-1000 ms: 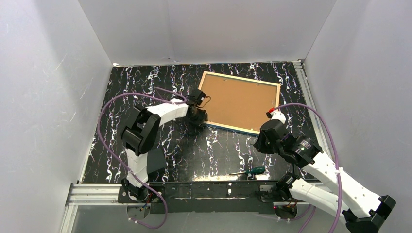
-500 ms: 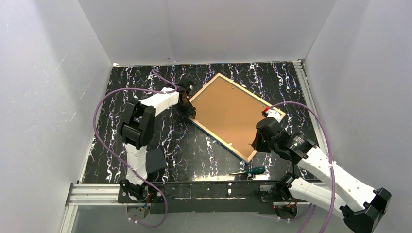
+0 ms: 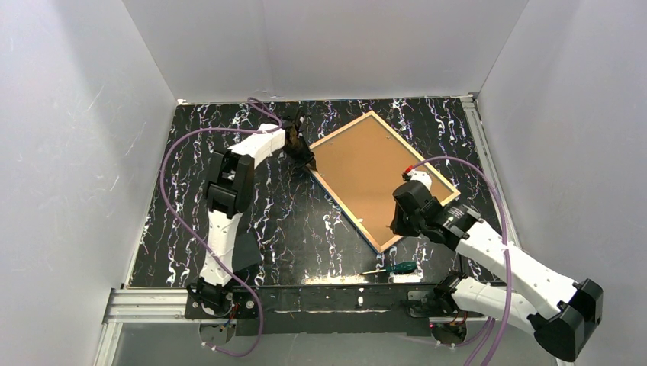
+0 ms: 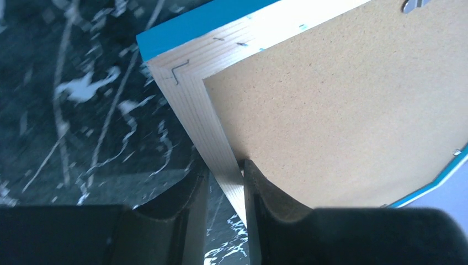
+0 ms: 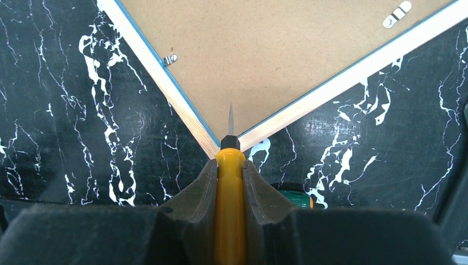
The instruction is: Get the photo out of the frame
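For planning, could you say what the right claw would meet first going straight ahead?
Held in the right claw, the yellow screwdriver would likely meet the backing board inside the frame corner; depth unclear.

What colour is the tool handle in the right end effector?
Yellow, on a slim metal-tipped screwdriver; clearest in the right wrist view.

Robotics lab test cell, viewed from above. Plain white panel walls [image 3: 76, 152] box in a black, white-veined tabletop [image 3: 305, 236] on the left, back and right. A slotted aluminium rail [image 3: 145, 305] runs along the bottom edge. Two white-and-black robot arms are bolted there, the left arm [image 3: 227, 229] at lower left and the right arm [image 3: 526, 267] at lower right. Each trails a purple cable [image 3: 162, 183].
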You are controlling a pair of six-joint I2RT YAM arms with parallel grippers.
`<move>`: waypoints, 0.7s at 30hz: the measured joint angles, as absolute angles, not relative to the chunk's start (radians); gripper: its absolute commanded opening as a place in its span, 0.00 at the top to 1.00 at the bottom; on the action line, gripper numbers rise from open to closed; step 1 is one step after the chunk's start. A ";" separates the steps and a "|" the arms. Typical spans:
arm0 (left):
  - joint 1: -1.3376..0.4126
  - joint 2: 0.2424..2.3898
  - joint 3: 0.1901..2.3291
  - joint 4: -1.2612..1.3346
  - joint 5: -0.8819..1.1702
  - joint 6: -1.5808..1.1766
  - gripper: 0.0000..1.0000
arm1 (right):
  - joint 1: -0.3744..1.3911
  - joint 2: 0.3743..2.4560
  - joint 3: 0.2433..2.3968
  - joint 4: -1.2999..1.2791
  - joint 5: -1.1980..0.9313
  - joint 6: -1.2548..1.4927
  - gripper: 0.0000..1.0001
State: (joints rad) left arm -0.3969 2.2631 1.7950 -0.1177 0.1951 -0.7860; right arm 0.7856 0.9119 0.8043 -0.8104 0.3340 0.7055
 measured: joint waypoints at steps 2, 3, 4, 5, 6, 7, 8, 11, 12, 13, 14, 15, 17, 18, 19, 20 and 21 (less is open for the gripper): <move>-0.396 2.295 1.836 -0.105 0.226 -0.773 1.00 | 0.786 0.937 0.807 -0.799 0.333 0.699 0.99; -0.395 2.305 1.848 -0.100 0.239 -0.768 1.00 | 0.785 0.955 0.813 -0.793 0.331 0.694 0.99; -0.395 2.313 1.857 -0.095 0.252 -0.762 1.00 | 0.785 0.979 0.822 -0.781 0.327 0.687 0.99; -0.394 2.320 1.867 -0.093 0.265 -0.755 1.00 | 0.785 1.004 0.833 -0.765 0.321 0.678 0.99; -0.394 2.324 1.872 -0.092 0.271 -0.749 1.00 | 0.785 1.028 0.845 -0.749 0.311 0.672 0.99; -0.393 2.332 1.884 -0.093 0.280 -0.741 1.00 | 0.785 1.058 0.862 -0.728 0.300 0.662 0.99; -0.393 2.338 1.894 -0.093 0.288 -0.733 1.00 | 0.785 1.090 0.884 -0.711 0.288 0.650 0.99; -0.393 2.361 1.931 -0.106 0.306 -0.707 1.00 | 0.778 1.220 0.988 -0.670 0.270 0.611 0.99; -0.393 2.368 1.943 -0.111 0.310 -0.699 1.00 | 0.776 1.259 1.021 -0.660 0.269 0.596 0.99; -0.393 2.374 1.954 -0.115 0.315 -0.691 1.00 | 0.773 1.306 1.063 -0.645 0.266 0.581 0.99; -0.394 2.381 1.966 -0.118 0.321 -0.684 1.00 | 0.769 1.343 1.096 -0.632 0.266 0.568 0.99; -0.393 2.386 1.974 -0.120 0.326 -0.679 1.00 | 0.762 1.385 1.133 -0.617 0.266 0.550 0.99; -0.393 2.397 1.990 -0.123 0.336 -0.672 1.00 | 0.747 1.459 1.195 -0.583 0.266 0.518 0.99; -0.392 2.402 1.998 -0.125 0.342 -0.669 1.00 | 0.739 1.493 1.222 -0.570 0.265 0.502 0.99; -0.391 2.408 2.006 -0.128 0.350 -0.668 1.00 | 0.731 1.526 1.245 -0.558 0.265 0.487 0.99; -0.389 2.414 2.015 -0.131 0.360 -0.667 1.00 | 0.725 1.553 1.265 -0.550 0.266 0.472 0.99; -0.387 2.418 2.020 -0.133 0.367 -0.666 1.00 | 0.718 1.588 1.288 -0.541 0.264 0.455 0.99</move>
